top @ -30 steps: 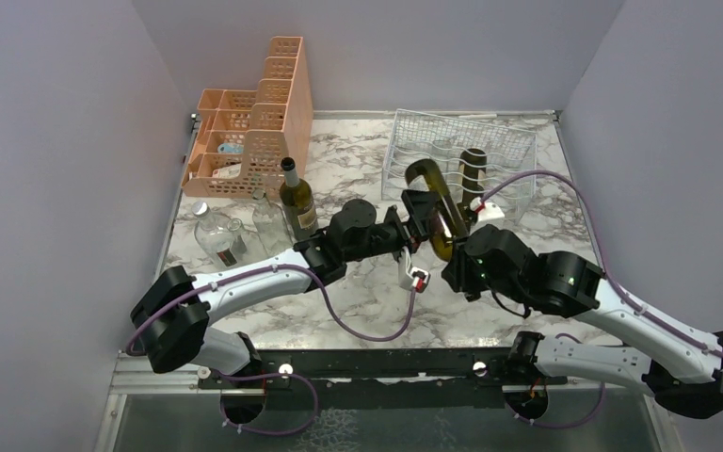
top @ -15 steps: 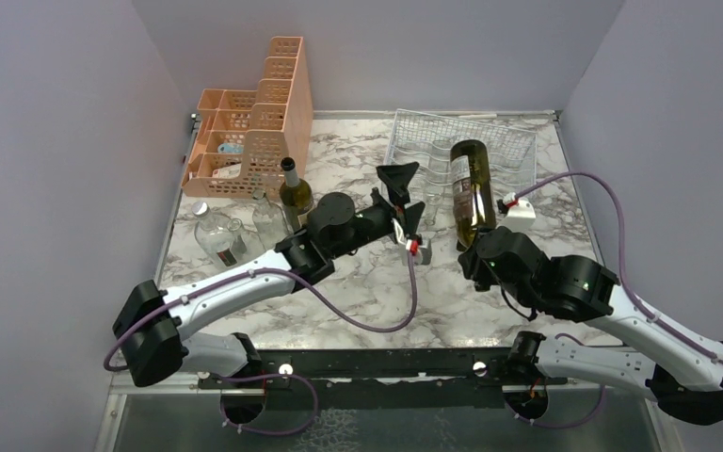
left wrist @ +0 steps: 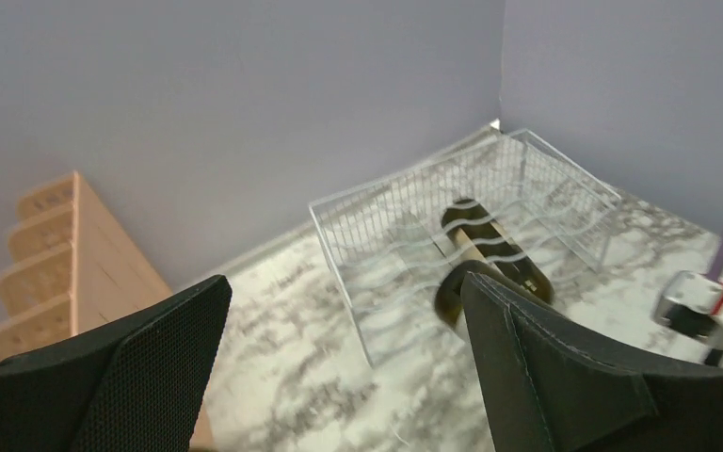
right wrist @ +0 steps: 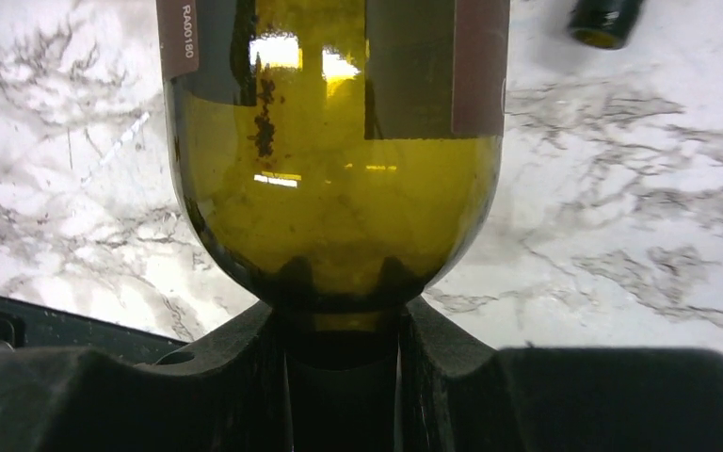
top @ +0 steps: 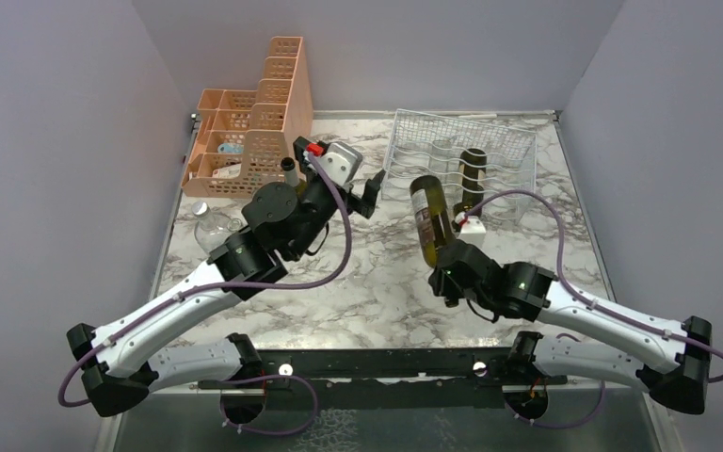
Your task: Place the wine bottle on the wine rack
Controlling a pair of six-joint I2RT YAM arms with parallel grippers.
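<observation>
Right claw (right wrist: 339,331) seemingly grips wine bottle (right wrist: 334,202) neck; left claw (left wrist: 344,287) gapes.

Around me, plain lavender walls (top: 56,141) close in the table (top: 386,294) on three sides. Table top: white marble pattern, grey veins. A black rail (top: 377,363) runs along the near edge. Light is even and soft.
</observation>
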